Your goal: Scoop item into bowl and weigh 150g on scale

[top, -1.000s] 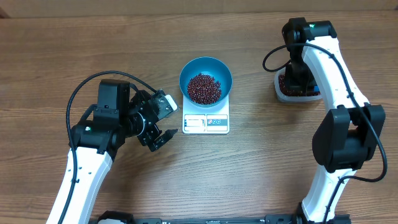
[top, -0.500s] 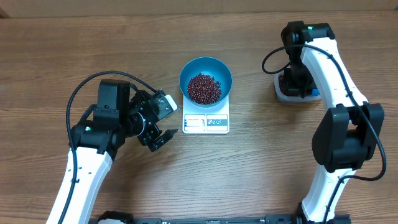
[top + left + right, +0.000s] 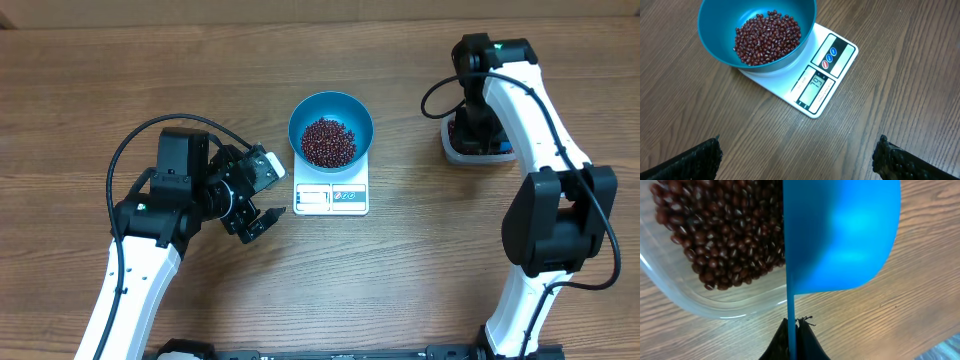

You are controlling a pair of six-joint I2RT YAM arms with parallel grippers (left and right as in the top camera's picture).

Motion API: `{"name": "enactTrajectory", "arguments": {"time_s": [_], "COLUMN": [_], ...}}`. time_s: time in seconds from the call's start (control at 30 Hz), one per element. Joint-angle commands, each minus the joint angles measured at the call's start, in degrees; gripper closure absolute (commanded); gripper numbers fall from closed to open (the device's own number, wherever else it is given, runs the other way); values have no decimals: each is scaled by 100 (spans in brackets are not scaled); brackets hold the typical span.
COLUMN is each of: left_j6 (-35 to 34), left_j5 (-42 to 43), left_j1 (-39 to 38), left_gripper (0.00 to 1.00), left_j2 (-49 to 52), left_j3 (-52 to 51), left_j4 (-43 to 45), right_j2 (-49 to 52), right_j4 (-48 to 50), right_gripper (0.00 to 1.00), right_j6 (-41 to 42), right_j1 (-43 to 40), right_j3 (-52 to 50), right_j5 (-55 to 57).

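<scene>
The teal bowl [image 3: 300, 112] stands on the white scale [image 3: 331, 198] with a heap of dark red-brown beans [image 3: 328, 141] in it. My left gripper [image 3: 258, 222] hovers open to the left of the scale, and in its wrist view its fingers [image 3: 705, 157] frame bare wood below the bowl [image 3: 715, 30], the beans [image 3: 767, 37] and the scale [image 3: 832, 65]. My right gripper [image 3: 791, 325] is shut on the thin handle of a blue scoop [image 3: 840, 235], held over the edge of a clear tub [image 3: 700, 305] of beans [image 3: 725, 235]. The scoop's inside is hidden.
The clear tub [image 3: 455, 152] sits at the back right, mostly under the right arm [image 3: 520, 90]. The left arm's black cable [image 3: 150, 135] loops over the table at the left. Bare wood lies in front of the scale.
The right wrist has shifted slightly over the tub. The left arm, bowl and scale have not moved.
</scene>
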Motion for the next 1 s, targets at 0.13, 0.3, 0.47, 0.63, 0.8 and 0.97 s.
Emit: {"name": "enactTrajectory", "arguments": {"time_s": [0.13, 0.3, 0.47, 0.63, 0.8, 0.97], "left_j6": [111, 111, 111, 111, 111, 111], "left_j5": [9, 9, 9, 9, 9, 9], "left_j1": [24, 24, 24, 24, 24, 24], "left_gripper": [1, 1, 0, 0, 0, 0], "left_j2": [31, 31, 31, 31, 31, 31], "left_j3": [-35, -35, -35, -35, -35, -35], "left_j4": [-2, -2, -2, -2, -2, -2], "right_j2": [17, 17, 20, 20, 20, 20], "right_j4": [22, 103, 190, 251, 302, 317], "right_gripper": [96, 96, 96, 96, 96, 96], "right_j6": [2, 2, -4, -24, -24, -22], "right_j1": [-11, -7, 0, 39, 192, 323], "right_j3": [-262, -262, -264, -264, -264, -264], "right_j5": [-4, -7, -61, -267, -328, -330]}}
